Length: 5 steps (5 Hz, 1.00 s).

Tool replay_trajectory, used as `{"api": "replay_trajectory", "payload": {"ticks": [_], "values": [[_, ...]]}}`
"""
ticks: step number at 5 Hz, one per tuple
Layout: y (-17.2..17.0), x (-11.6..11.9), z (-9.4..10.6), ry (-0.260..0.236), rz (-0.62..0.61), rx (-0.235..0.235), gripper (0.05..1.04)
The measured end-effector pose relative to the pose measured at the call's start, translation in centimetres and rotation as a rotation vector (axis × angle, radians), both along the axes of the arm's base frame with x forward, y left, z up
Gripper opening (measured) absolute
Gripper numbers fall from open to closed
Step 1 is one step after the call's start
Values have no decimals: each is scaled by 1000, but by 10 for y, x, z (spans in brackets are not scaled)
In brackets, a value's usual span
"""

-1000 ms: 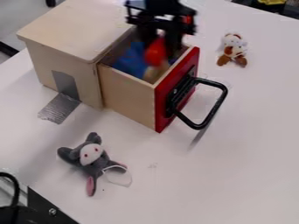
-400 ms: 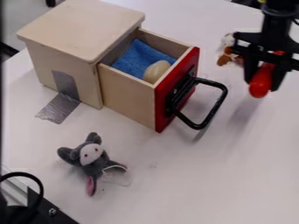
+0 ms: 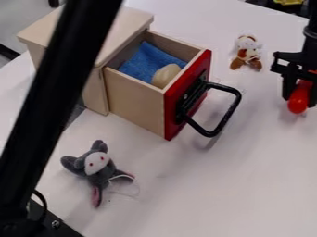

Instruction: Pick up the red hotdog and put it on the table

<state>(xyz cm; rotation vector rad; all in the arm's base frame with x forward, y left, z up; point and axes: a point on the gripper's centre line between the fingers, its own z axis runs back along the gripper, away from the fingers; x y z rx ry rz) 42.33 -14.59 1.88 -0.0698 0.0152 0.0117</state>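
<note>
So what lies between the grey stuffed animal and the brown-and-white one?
In the camera view, the open wooden drawer, with its red front and black handle, lies between the grey stuffed animal and the brown-and-white one.

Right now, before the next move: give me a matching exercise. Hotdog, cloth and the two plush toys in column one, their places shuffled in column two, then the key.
Column one
1. Red hotdog
2. Blue cloth
3. Gray plush
4. Brown-and-white plush

Column two
A. On the table, lower left in the camera view
B. Between the fingers of the pincer
C. On the table, upper right in the camera view
D. Inside the open drawer

Pairs: 1-B, 2-D, 3-A, 4-C
</note>
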Motion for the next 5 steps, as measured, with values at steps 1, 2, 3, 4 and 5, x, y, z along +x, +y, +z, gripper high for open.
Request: {"api": "replay_trajectory", "payload": {"ticks": [1, 2, 3, 4, 5], "values": [[-2, 4, -1, -4, -6, -3, 577], [-1, 5, -2, -5, -11, -3, 881], [0, 2, 3, -7, -15, -1, 1006], [1, -2, 43, -75, -5, -13, 999], [8, -16, 84, -134, 15, -26, 999]]}}
